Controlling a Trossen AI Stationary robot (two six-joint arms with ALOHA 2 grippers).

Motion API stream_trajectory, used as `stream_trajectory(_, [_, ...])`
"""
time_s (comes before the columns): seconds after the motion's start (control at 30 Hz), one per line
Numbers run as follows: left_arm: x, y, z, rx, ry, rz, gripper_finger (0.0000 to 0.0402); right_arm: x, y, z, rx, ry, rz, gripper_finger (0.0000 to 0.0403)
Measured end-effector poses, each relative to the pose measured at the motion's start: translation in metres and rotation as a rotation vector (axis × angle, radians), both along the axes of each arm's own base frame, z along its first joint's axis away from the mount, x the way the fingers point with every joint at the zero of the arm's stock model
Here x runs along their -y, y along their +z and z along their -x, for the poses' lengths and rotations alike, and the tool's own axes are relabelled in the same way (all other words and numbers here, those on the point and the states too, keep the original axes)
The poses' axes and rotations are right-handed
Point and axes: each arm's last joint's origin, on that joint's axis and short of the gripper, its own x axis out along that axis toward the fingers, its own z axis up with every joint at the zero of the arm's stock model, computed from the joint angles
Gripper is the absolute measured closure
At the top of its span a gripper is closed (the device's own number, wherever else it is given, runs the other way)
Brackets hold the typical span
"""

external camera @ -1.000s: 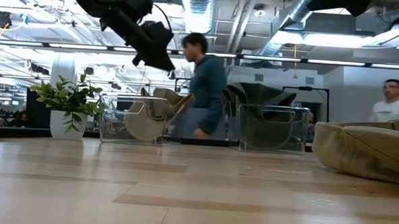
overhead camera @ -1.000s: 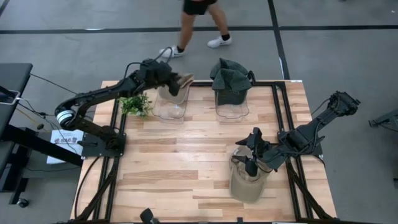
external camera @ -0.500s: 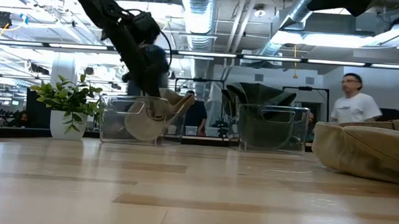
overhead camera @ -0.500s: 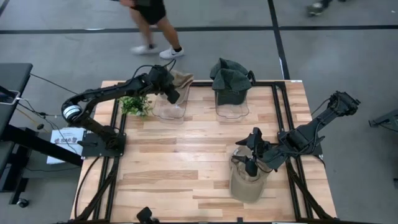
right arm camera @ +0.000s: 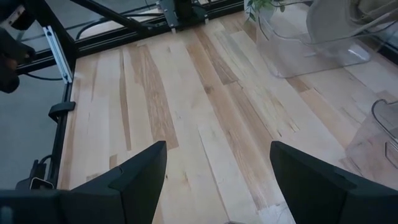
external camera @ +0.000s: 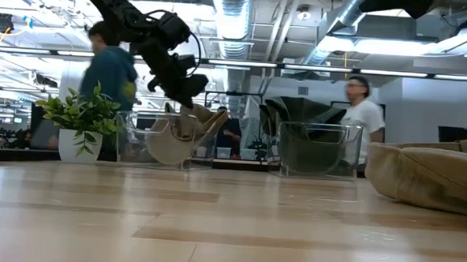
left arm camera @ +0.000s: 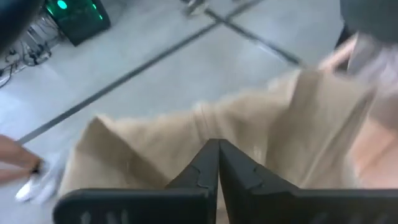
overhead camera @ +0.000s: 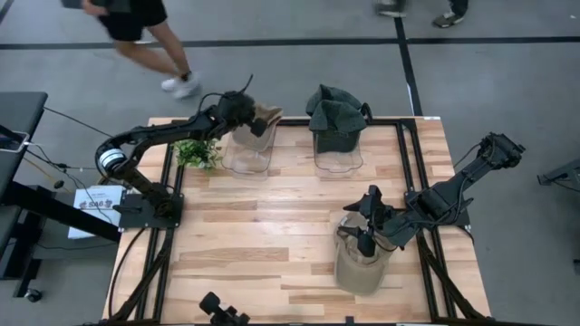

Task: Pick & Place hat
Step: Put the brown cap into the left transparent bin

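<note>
The tan hat (overhead camera: pixel 263 118) sits in the clear bin (overhead camera: pixel 249 156) at the back. The left gripper (overhead camera: pixel 246 108) hangs over it, fingers pressed together with nothing between them — so this hat looks already placed. The right gripper (overhead camera: pixel 364 237) waits, spread wide, above another tan hat (overhead camera: pixel 361 268).

Matt tan cloth hat (overhead camera: pixel 265 116) sits in a clear glossy plastic bin (overhead camera: pixel 248 154); the worktop (overhead camera: pixel 263 235) is smooth pale wood.

A small potted plant (overhead camera: pixel 197 151) is set at the wooden table's (overhead camera: pixel 272 235) far left, just beside a clear plastic bin (overhead camera: pixel 249 156). A second clear bin (overhead camera: pixel 338 156) is placed to its right. People (external camera: pixel 110 74) are seen walking beyond the table
</note>
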Motion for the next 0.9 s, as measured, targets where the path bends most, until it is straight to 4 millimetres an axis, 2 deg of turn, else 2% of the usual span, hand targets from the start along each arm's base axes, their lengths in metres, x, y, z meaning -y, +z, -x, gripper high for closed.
stream_trajectory(0.23, [-0.001, 0.015, -0.005, 0.145, 0.060, -0.091, 0.0395, 0.000, 0.000, 0.000, 0.000, 0.001, 0.001, 0.0127])
stream_trajectory(0.3, [0.004, 0.023, -0.007, 0.135, 0.038, -0.142, 0.0395, 0.000, 0.000, 0.000, -0.001, 0.002, 0.002, 0.0127])
stream_trajectory(0.4, [0.025, 0.043, -0.009, 0.109, -0.059, -0.228, 0.0395, 0.001, -0.002, 0.001, -0.020, 0.005, 0.019, 0.0127])
stream_trajectory(0.5, [0.061, 0.067, -0.013, 0.141, -0.179, -0.300, 0.0395, 0.003, -0.008, 0.004, -0.069, -0.005, 0.041, 0.0127])
stream_trajectory(0.67, [0.137, 0.097, -0.018, 0.260, -0.428, -0.318, 0.0395, 0.005, -0.045, 0.014, -0.176, -0.068, 0.026, 0.0127])
stream_trajectory(0.8, [0.198, 0.104, -0.021, 0.356, -0.615, -0.246, 0.0395, 0.004, -0.066, 0.022, -0.210, -0.144, -0.048, 0.0127])
stream_trajectory(0.9, [0.242, 0.097, -0.025, 0.374, -0.736, -0.185, 0.0395, -0.002, -0.076, 0.031, -0.228, -0.166, -0.109, 0.0127])
